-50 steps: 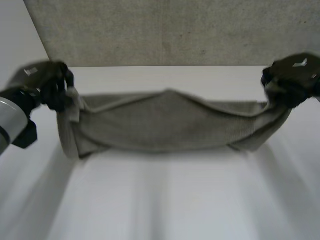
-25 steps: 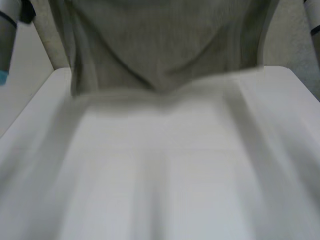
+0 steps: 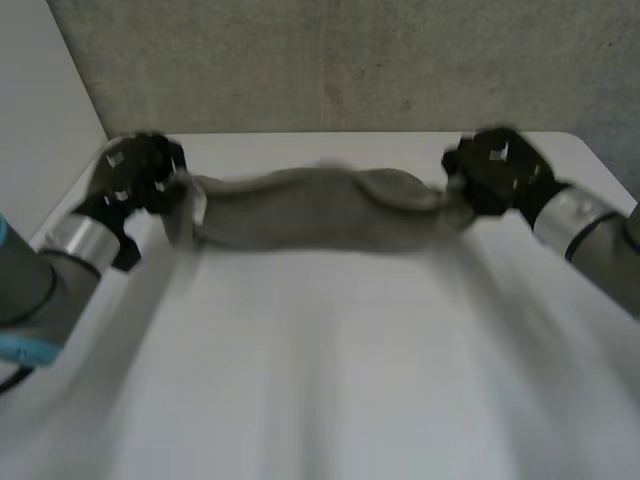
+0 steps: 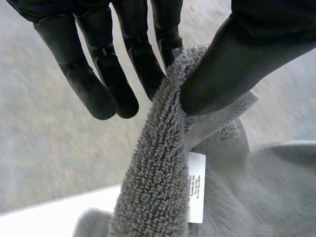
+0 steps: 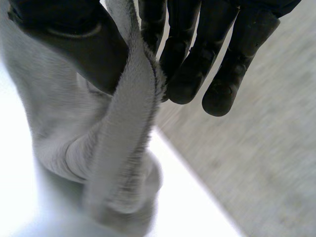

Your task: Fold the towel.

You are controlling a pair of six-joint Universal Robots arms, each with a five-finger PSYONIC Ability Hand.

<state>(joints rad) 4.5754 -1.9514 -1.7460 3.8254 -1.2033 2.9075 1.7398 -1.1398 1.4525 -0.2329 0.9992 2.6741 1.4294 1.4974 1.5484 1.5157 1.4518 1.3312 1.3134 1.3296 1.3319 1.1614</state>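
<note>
- Now the bare worktop [image 3: 330, 380] on the near side of the towel [image 3: 310, 210] is open to view. Half a second ago the towel hung lifted high and covered the far part of the scene.
- It has come down since then. A second ago it was a broad, sagging sheet; now it is a low, bunched strip, and I cannot tell whether it touches the worktop.
- At the towel's left end the left robot hand [image 3: 135, 175] is clamped on it. Its thumb [image 4: 232, 64] presses the thick hem against one of its fingers [image 4: 148, 64], just above a white label [image 4: 196, 186].
- At the towel's right end the right robot hand [image 3: 495, 170] pinches the edge the same way, with cloth hanging below it.
- My reading is that this is a swing to lay the towel out. No fold is made yet, and the bunched middle would need spreading first.
- Beyond the towel the worktop ends, followed by a grey speckled surface [image 3: 330, 60]. Past the towel's left end stands a white panel [image 3: 40, 100].
</note>
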